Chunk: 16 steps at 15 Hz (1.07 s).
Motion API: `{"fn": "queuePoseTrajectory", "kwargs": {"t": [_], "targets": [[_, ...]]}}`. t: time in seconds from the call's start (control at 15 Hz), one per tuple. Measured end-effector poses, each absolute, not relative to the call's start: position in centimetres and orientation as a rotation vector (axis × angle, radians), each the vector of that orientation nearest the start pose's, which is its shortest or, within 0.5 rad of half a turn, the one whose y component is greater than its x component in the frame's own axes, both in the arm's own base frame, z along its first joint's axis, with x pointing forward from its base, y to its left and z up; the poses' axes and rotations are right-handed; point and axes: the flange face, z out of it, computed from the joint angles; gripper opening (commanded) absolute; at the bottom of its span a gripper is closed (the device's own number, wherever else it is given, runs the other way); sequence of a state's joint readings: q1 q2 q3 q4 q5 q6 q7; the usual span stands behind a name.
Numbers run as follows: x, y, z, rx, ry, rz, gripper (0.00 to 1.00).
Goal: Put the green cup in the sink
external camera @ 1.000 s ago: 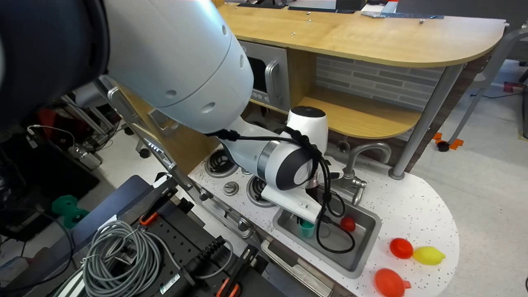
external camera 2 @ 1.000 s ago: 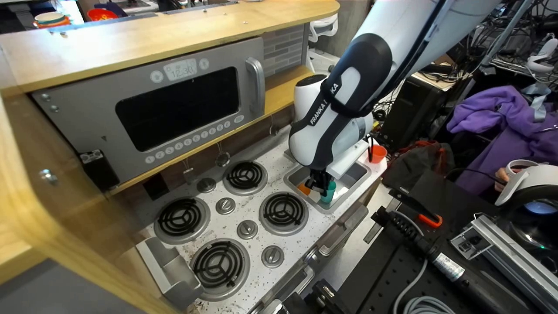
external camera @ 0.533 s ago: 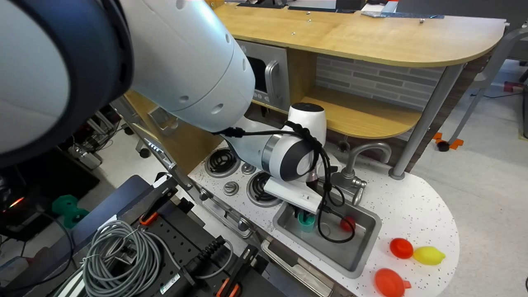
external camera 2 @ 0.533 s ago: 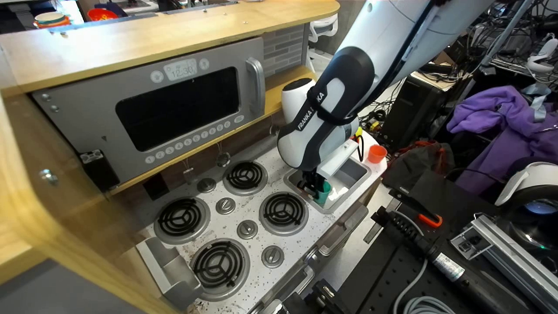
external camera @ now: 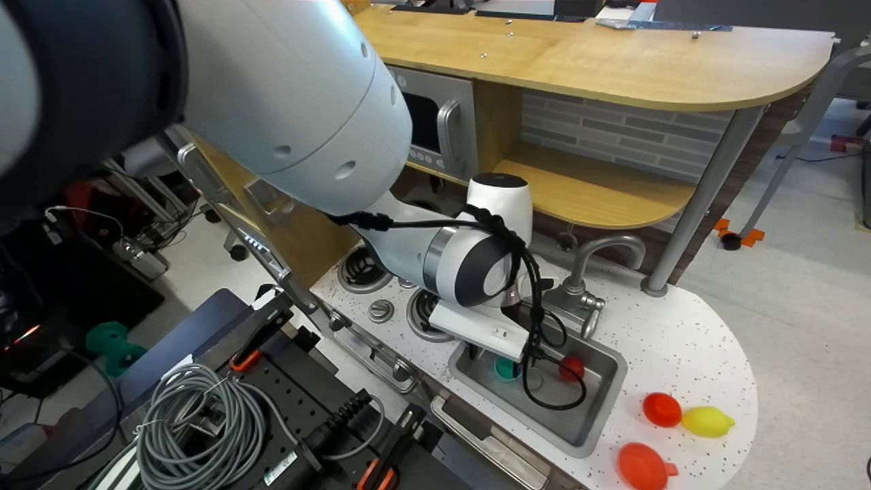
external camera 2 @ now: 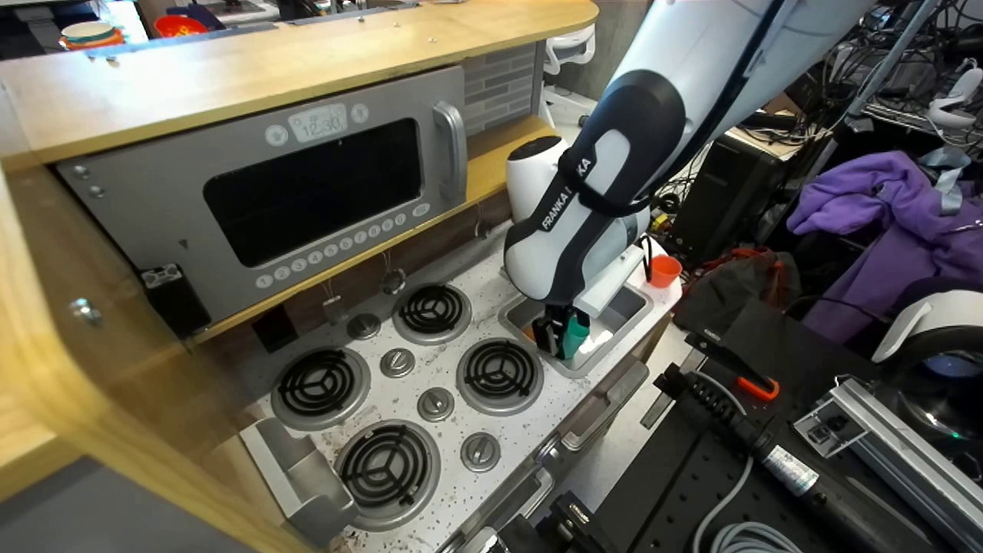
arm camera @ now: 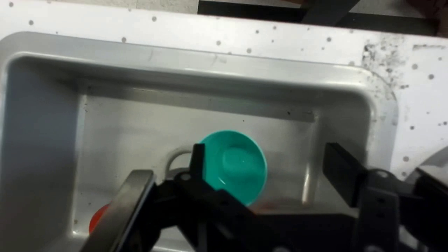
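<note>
The green cup [arm camera: 241, 164] sits inside the grey sink [arm camera: 140, 115], its round mouth facing up at the wrist camera. In both exterior views the cup [external camera: 505, 368] shows partly beneath the hand, near the sink's stove-side end. My gripper [arm camera: 265, 154] is open, its black fingers [arm camera: 343, 171] wide apart. One finger overlaps the cup's left edge in the wrist view; the other stands well off to the right, over the sink's end wall. Whether the left finger touches the cup I cannot tell. The cup's lower left side is hidden behind that finger.
A red toy piece [external camera: 571, 368] lies in the sink too. The faucet [external camera: 585, 272] rises behind it. On the counter are a red piece [external camera: 662, 410], a yellow lemon [external camera: 708, 422] and a red-orange cup [external camera: 643, 466]. Black burners [external camera 2: 499, 376] adjoin the sink.
The fingers have spread apart and let go of the cup. The hand is in about the same place as before, and the cup has moved only slightly within the sink.
</note>
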State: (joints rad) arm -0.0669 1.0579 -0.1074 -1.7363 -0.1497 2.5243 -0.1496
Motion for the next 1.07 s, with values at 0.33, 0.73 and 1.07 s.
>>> {"fn": "queuePoseTrajectory", "kwargs": {"t": [0.33,0.73,1.07], "targets": [[53.5,-10.9,0.7,-3.225,-0.21,0.42,1.0],[46.9,-13.1,4.7,-3.218,-0.085,0.369,1.0],[46.6,-15.0,10.0,-3.198,0.128,0.103,1.0]]}}
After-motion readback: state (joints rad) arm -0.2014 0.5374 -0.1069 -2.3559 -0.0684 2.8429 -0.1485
